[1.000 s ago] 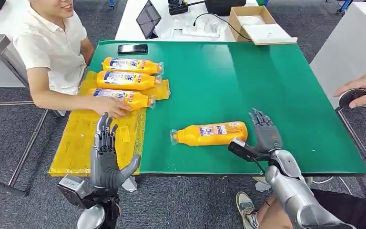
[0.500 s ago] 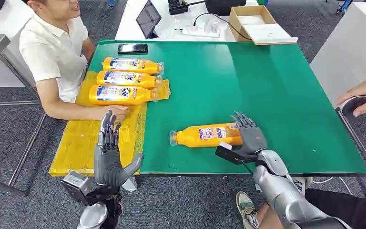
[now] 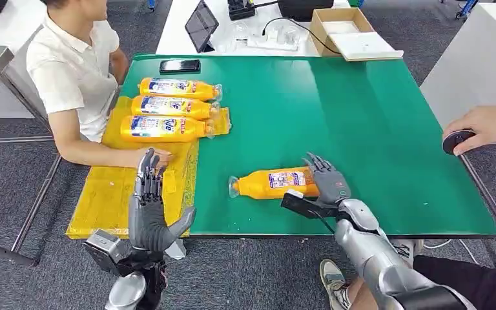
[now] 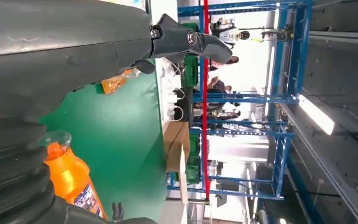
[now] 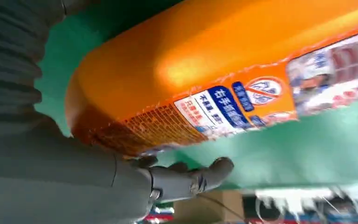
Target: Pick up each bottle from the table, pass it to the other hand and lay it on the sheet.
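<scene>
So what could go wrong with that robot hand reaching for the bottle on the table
The right robot hand is at the base end of the lying bottle, not its middle, so a lift may tip or slip. The round bottle could also roll on the green table if nudged. At the yellow sheet, a person's hand lies close to the open left robot hand.

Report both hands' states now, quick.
Left hand: open, holding nothing, fingers apart over the sheet.
Right hand: open at the bottle base, fingers spread, not gripping it.
</scene>
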